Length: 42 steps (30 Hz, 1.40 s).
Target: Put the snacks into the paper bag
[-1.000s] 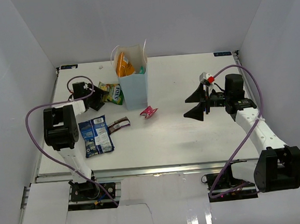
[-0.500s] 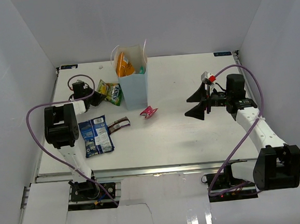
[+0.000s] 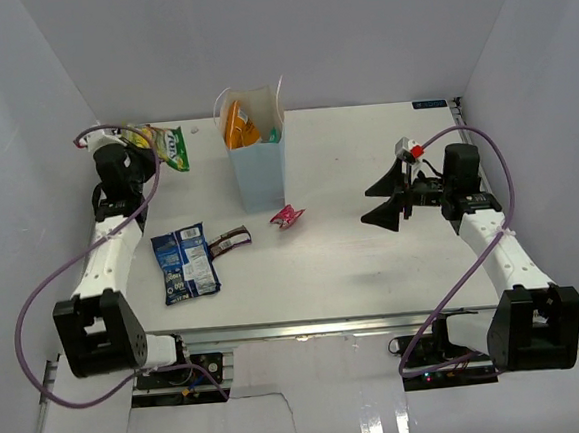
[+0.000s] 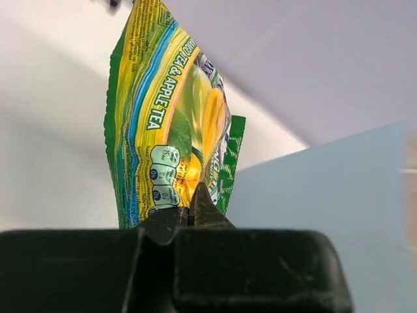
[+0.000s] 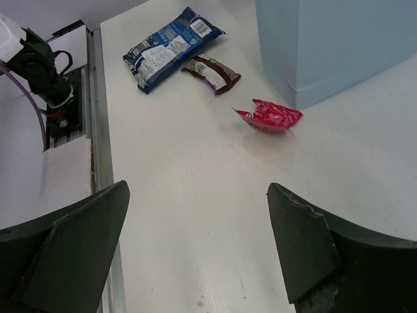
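Note:
My left gripper (image 3: 144,148) is shut on the lower edge of the yellow-green pouch (image 3: 169,147), which hangs in the air at the far left, apart from the light-blue paper bag (image 3: 261,169). In the left wrist view the pouch (image 4: 166,124) stands up from the closed jaws, with the bag's wall (image 4: 326,189) behind. An orange chip bag (image 3: 237,125) and a teal pouch (image 3: 274,134) stick out of the bag. On the table lie a blue pouch (image 3: 185,264), a dark brown bar (image 3: 229,241) and a red wrapper (image 3: 287,216). My right gripper (image 3: 375,201) hovers open, right of the wrapper (image 5: 270,116), holding nothing.
White walls close in the table (image 3: 373,260) at the back and both sides. A purple cable (image 3: 35,297) loops off the left arm and another (image 3: 474,272) off the right arm. The left arm's base (image 5: 39,65) sits beyond the table's near-left rail.
My left gripper shut on the yellow-green pouch beside the bag, then lifted it up and away to the far left. The right arm drifted slightly to the right, still open.

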### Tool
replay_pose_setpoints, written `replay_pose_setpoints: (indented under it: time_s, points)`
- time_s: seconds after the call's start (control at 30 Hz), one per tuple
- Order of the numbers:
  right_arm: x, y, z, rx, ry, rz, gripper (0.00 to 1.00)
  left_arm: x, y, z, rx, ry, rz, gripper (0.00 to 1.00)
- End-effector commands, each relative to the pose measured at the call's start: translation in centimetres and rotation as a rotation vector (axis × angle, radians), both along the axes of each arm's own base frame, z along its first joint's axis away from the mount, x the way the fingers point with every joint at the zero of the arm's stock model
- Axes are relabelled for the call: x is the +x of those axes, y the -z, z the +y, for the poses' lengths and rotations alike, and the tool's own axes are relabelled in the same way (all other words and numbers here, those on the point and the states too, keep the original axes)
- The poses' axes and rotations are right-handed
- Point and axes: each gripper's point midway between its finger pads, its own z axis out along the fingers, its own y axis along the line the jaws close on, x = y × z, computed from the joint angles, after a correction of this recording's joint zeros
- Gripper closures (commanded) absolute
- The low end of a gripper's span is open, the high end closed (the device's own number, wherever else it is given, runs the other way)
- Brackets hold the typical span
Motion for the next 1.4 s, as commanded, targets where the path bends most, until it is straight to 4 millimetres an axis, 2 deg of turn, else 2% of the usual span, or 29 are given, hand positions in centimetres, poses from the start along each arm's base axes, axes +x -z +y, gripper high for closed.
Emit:
replay_pose_setpoints:
  time_s: [0.0, 0.13, 0.23, 0.27, 0.33, 0.37, 0.43, 0.47, 0.53, 0.57, 0.6, 0.63, 0.7, 0.93, 1.3, 1.37]
  points:
    - [-0.6, -1.1, 0.0, 0.020, -0.023, -0.053, 0.08, -2.3, -9.6, 1.5, 0.124, -0.056, -0.219, 1.00]
    - [-0.7, -1.4, 0.0, 0.020, -0.024, -0.068, 0.08, -3.9, -16.1, -0.9, 0.159, 0.041, -0.353, 1.00]
    - [-0.9, -1.5, 0.0, 0.022, -0.027, -0.073, 0.08, -4.9, -19.4, -3.9, 0.178, 0.142, -0.429, 1.00]
    - [-1.0, -1.6, 0.0, 0.024, -0.032, -0.077, 0.08, -5.4, -21.3, -6.1, 0.193, 0.197, -0.473, 1.00]
    - [-1.0, -1.6, 0.0, 0.025, -0.033, -0.074, 0.08, -6.0, -23.1, -7.5, 0.213, 0.218, -0.514, 1.00]
    - [-1.1, -1.5, 0.1, 0.026, -0.036, -0.073, 0.08, -6.5, -24.8, -9.2, 0.232, 0.253, -0.554, 1.00]
    - [-1.1, -1.5, 0.1, 0.027, -0.037, -0.070, 0.08, -6.7, -25.9, -10.9, 0.239, 0.286, -0.578, 1.00]
    - [-1.1, -1.5, 0.1, 0.028, -0.038, -0.068, 0.08, -7.2, -27.3, -12.3, 0.247, 0.320, -0.610, 1.00]
    - [-1.0, -1.6, -0.1, 0.029, -0.032, -0.071, 0.08, -6.8, -27.4, -14.2, 0.253, 0.342, -0.606, 1.00]
    - [-0.7, -1.6, -0.7, 0.028, -0.010, -0.072, 0.08, -6.8, -28.1, -14.4, 0.271, 0.335, -0.617, 1.00]
    - [-0.7, -1.7, -0.7, 0.029, -0.010, -0.073, 0.08, -6.5, -28.0, -14.9, 0.277, 0.339, -0.610, 1.00]
    - [-0.7, -1.6, -0.7, 0.030, -0.010, -0.070, 0.08, -5.6, -27.0, -15.8, 0.282, 0.356, -0.583, 1.00]
    - [-0.7, -1.7, -0.8, 0.030, -0.008, -0.072, 0.08, -4.8, -26.3, -16.3, 0.301, 0.354, -0.564, 1.00]
    - [-0.7, -1.6, -1.1, 0.034, -0.002, -0.065, 0.08, -1.2, -22.3, -19.0, 0.352, 0.386, -0.473, 1.00]
    - [-0.4, -1.1, -1.1, 0.037, 0.001, -0.045, 0.09, 0.9, -16.4, -21.5, 0.443, 0.418, -0.358, 1.00]
    - [-0.3, -1.0, -1.1, 0.036, 0.002, -0.042, 0.09, 1.1, -15.8, -22.0, 0.454, 0.425, -0.348, 1.00]
